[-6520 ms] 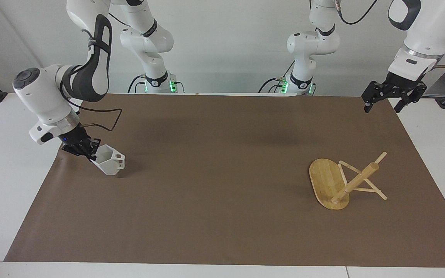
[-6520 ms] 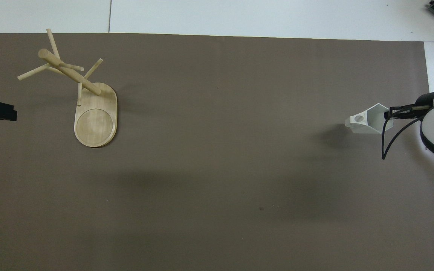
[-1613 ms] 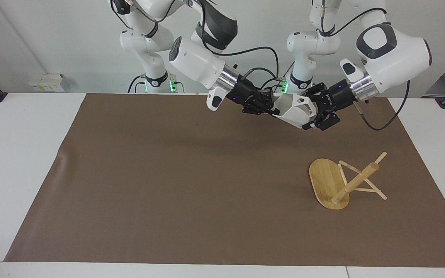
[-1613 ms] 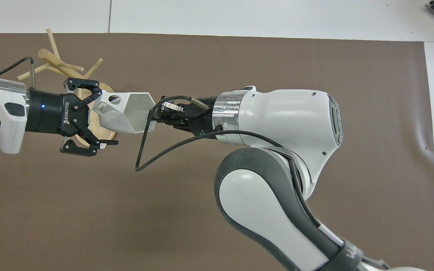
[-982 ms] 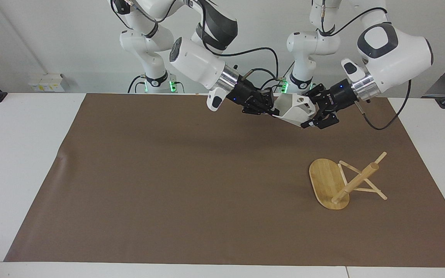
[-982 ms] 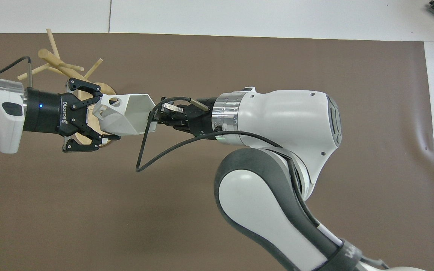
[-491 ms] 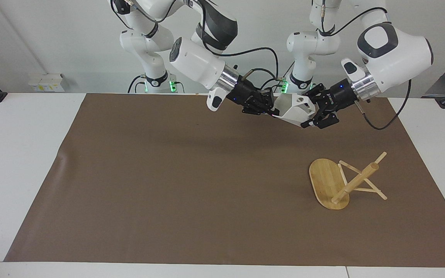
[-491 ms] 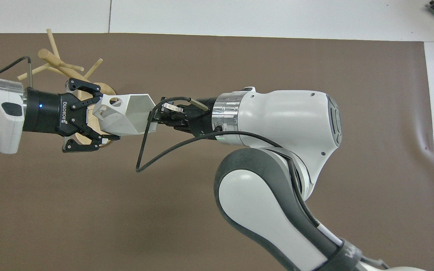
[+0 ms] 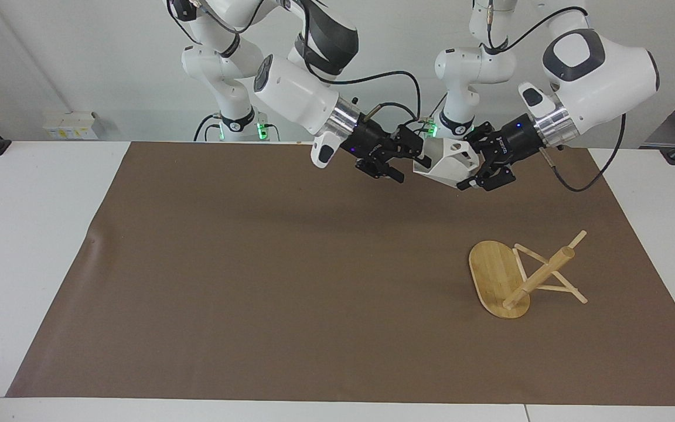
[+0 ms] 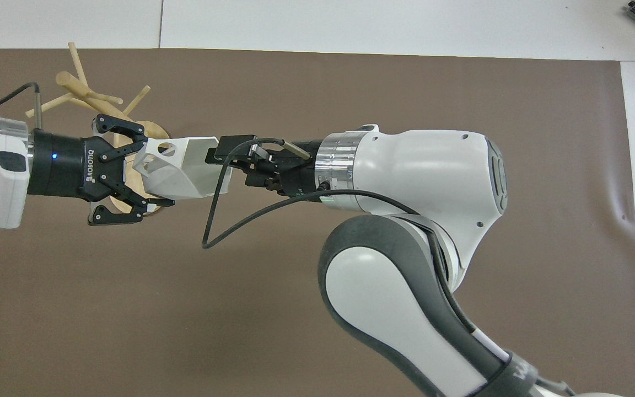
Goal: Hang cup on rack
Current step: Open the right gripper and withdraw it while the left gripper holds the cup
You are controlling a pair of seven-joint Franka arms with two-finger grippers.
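Observation:
The white faceted cup [image 9: 446,164] hangs in the air, over the mat between the two arms. My left gripper [image 9: 470,165] is shut on its handle end and carries it. My right gripper [image 9: 411,165] is open at the cup's rim, jaws spread, gripping nothing. In the overhead view the cup [image 10: 177,171] lies between the left gripper [image 10: 155,174] and the right gripper [image 10: 227,164]. The bamboo rack [image 9: 539,276] stands upright on the mat toward the left arm's end, its post rising with its pegs. In the overhead view the left gripper partly covers the rack [image 10: 83,91].
A brown mat [image 9: 255,264] covers most of the white table. A black cable [image 10: 213,220] loops down from the right wrist.
The right gripper has opened and let go of the cup's rim. The left gripper now holds the cup alone.

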